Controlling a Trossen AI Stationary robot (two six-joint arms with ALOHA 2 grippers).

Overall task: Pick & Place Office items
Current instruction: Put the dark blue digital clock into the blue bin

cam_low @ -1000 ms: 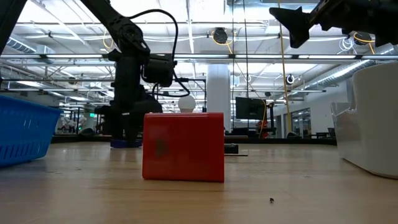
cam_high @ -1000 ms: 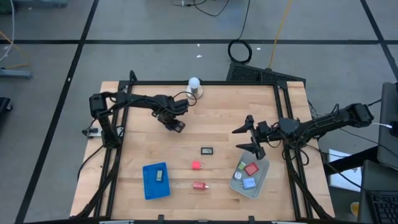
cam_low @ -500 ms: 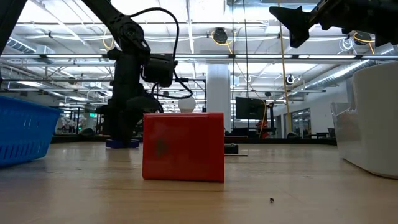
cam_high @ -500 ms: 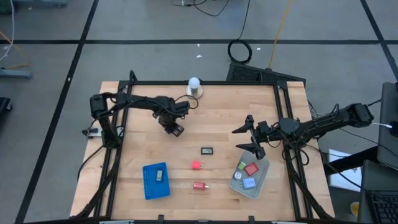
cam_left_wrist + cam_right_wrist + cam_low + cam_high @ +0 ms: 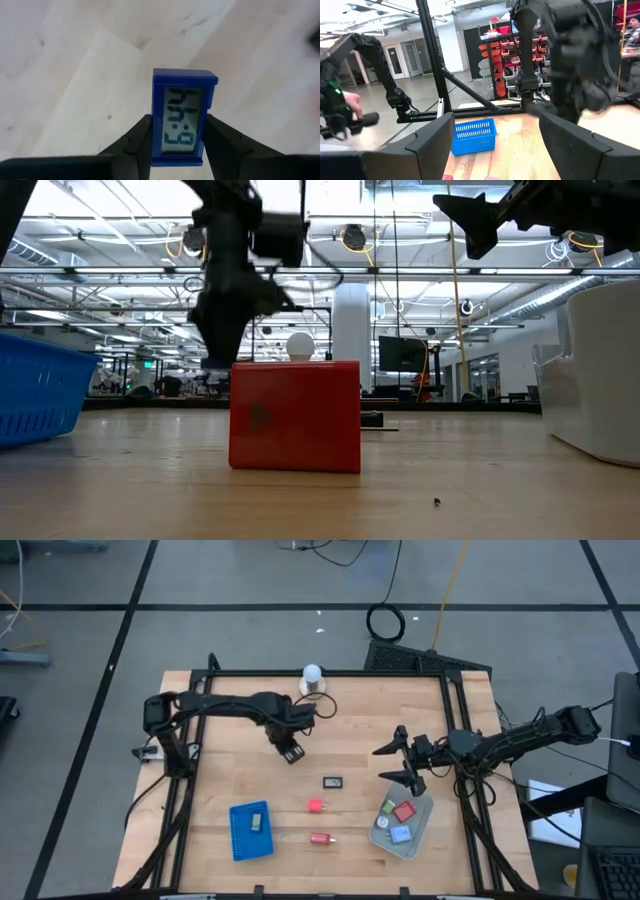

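1. Left gripper (image 5: 177, 142): its two dark fingers (image 5: 137, 140) are closed on the lower sides of a small blue clock (image 5: 183, 117), held clear above the wooden table (image 5: 360, 720). The clock's pale display shows dark digits, roughly "6:44", though the exact reading is not certain. From above, the gripper (image 5: 292, 751) sits over the table's left-centre, not far from the white ball on its round base (image 5: 312, 675).

2. Right gripper (image 5: 402, 761): fingers spread wide, holding nothing. It hangs above the table's right side, just beyond the far end of the clear grey bin (image 5: 421, 837).

3. Clear grey bin, contents: a red block (image 5: 405, 811), a light-blue block (image 5: 400, 834) and a small pale piece (image 5: 387, 807), plus a silvery-white bit I cannot make out well.

4. Blue tray (image 5: 240, 835) at the near left: one small pale-faced piece (image 5: 257, 820) lies in it.

5. Loose on the table between tray and bin: a black rectangle with a pale label (image 5: 333, 781), label unreadable; a pink block (image 5: 316, 805) nearer than it; a red block with a pale end (image 5: 321, 838) nearest the front edge. All three lie apart from each other.

6. Table-height view: that nearest red block (image 5: 294, 416) fills the middle, with the tray's wall (image 5: 35, 395) at the left and the bin's wall (image 5: 600, 370) at the right.
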